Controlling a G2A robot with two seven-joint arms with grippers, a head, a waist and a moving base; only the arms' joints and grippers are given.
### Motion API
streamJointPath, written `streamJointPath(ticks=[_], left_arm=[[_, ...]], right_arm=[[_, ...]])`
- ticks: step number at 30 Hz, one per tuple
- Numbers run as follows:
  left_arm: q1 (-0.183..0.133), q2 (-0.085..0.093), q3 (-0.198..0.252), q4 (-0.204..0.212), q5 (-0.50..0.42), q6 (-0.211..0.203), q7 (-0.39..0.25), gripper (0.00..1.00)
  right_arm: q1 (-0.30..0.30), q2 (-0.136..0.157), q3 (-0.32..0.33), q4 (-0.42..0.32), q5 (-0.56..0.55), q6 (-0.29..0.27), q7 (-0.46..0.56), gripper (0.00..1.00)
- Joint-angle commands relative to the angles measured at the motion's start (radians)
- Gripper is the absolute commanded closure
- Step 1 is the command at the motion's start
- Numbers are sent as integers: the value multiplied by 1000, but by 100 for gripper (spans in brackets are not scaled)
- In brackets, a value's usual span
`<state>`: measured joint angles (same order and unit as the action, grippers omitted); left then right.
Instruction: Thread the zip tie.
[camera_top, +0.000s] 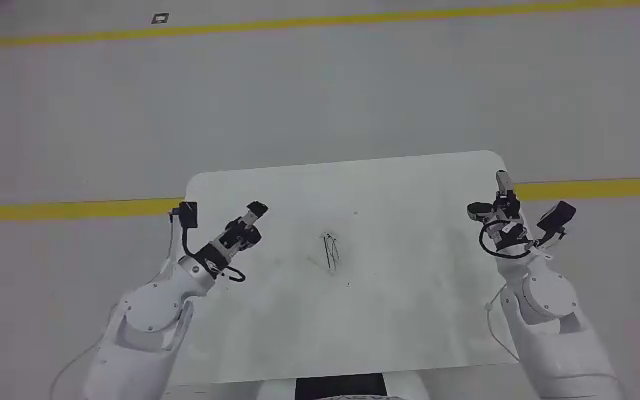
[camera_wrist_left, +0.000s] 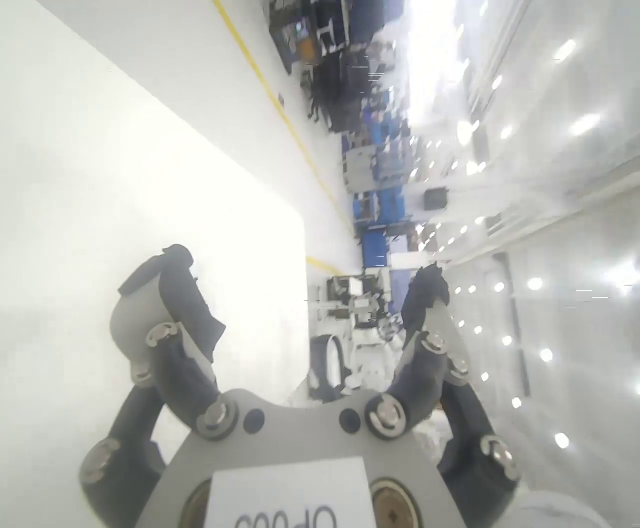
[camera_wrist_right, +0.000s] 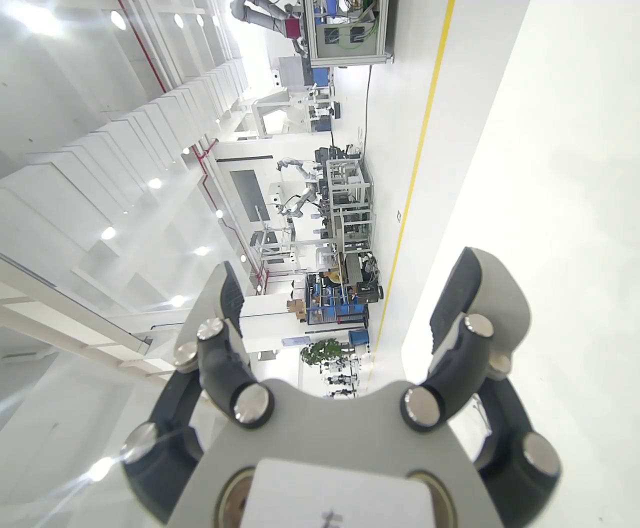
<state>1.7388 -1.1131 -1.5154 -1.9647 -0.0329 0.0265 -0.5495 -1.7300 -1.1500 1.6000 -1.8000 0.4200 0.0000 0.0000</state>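
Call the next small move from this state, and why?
Probably swing the left gripper across to hover over the zip tie, then lower for a pinch. The tie lies loose near the middle of the table, with neither gripper touching it. Both grippers are open and empty, and the left looks nearer. The right gripper sits at the table's right edge.

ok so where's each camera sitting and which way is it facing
Top view: above the arms, looking down at the table and zip tie; both arms show.
Left wrist view: on the left wrist, looking past the open left fingers across the table corner to the hall.
Right wrist view: on the right wrist, looking past the open right fingers along the table edge into the hall.
Shared: all three show the table and a yellow floor line.
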Motion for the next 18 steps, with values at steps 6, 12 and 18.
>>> streamJointPath(ticks=[6,12,18], left_arm=[[2,1,0,-1,3,1,-13,0],[-4,1,9,-19,8,-5,-32,0],[-95,11,104,-75,95,83,-230,0]], right_arm=[[0,0,0,0,0,0,0,0],[0,0,0,0,0,0,0,0],[0,0,0,0,0,0,0,0]])
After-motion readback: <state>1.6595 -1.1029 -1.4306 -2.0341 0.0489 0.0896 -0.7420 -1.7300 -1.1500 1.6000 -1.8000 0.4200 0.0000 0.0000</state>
